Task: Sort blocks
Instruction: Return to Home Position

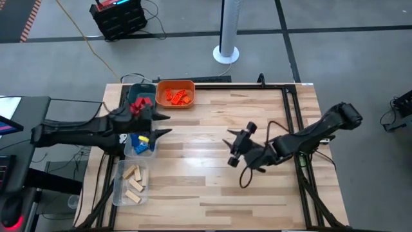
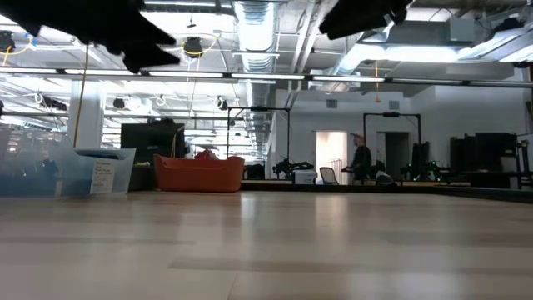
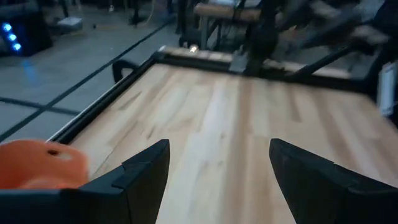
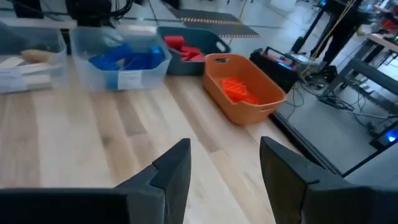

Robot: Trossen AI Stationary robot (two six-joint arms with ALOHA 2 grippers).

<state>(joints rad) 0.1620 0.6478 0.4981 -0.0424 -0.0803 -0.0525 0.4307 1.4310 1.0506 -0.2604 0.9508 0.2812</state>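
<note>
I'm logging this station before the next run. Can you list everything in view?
table: one, pale wood, under both arms
orange tray: one, orange, at the table's edge beside the teal tray
orange blocks: several, orange, in the orange tray
teal tray: one, teal, left side, partly under the left arm
red blocks: a few, red, in the teal tray
first clear bin: one, clear, next to the teal tray
blue blocks: several, blue, in the first clear bin
second clear bin: one, clear, end of the row
wooden blocks: several, tan, in the second clear bin
person: one, far across the room
left gripper: open, empty, above the bins
right gripper: open, empty, above bare table
</note>
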